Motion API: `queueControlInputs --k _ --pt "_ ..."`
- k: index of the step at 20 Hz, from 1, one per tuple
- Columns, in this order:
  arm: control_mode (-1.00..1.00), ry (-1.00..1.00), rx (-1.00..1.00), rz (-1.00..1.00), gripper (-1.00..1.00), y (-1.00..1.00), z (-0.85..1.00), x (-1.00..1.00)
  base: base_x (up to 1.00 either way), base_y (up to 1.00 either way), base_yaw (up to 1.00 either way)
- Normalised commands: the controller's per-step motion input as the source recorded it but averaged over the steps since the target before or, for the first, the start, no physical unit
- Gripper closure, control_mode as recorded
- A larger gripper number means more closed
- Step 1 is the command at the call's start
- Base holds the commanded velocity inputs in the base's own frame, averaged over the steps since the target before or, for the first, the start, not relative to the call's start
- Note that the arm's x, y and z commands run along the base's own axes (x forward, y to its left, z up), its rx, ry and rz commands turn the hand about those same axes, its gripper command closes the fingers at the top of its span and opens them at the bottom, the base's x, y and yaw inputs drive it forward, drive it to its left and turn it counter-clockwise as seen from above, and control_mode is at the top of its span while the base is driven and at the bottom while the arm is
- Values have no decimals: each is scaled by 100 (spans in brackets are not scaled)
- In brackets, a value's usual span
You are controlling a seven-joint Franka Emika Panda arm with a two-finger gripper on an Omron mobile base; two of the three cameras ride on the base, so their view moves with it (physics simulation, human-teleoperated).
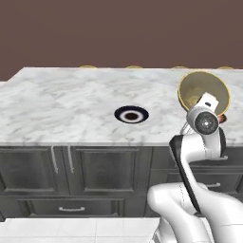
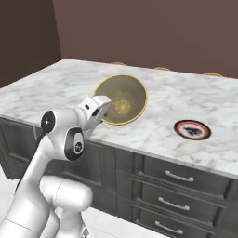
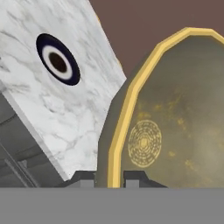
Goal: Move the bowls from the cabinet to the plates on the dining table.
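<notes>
- The navy-rimmed plate is lying flat on the left-hand part of the dining table, well apart from the arm; nothing is resting on it, so this half of the job is looking undone.
- In the hand view the same plate is showing bare at the upper left, off to the side of the raised bowl, which is backing that up.
- The gripper is hanging over the near right stretch of the marble top, its jaws pinching the rim of the olive-yellow bowl, with one finger inside the wall and one outside, as the hand view is showing.
- The bowl is being held on edge, tipped so that its hollow is facing the cameras, and it is standing clear of the marble rather than resting on anything.
- The red-orange-rimmed plate is sitting on the table to the right of the bowl in the right base view, near but not beneath it, and it is carrying nothing.
- I am judging the task as partly under way: one bowl is over the table but not yet set down.
</notes>
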Motion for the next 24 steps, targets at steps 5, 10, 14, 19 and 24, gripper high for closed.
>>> queueControlInputs --k 5,10,14,19,24 --pt "100 0 0 0 100 0 0 0 49 37 -15" --pt "100 0 0 0 100 0 0 0 50 43 -9" --pt "100 0 0 0 100 0 0 0 36 34 -7" --pt "100 0 0 0 100 0 0 0 32 17 -5" --pt "100 0 0 0 100 0 0 0 37 1 -1"
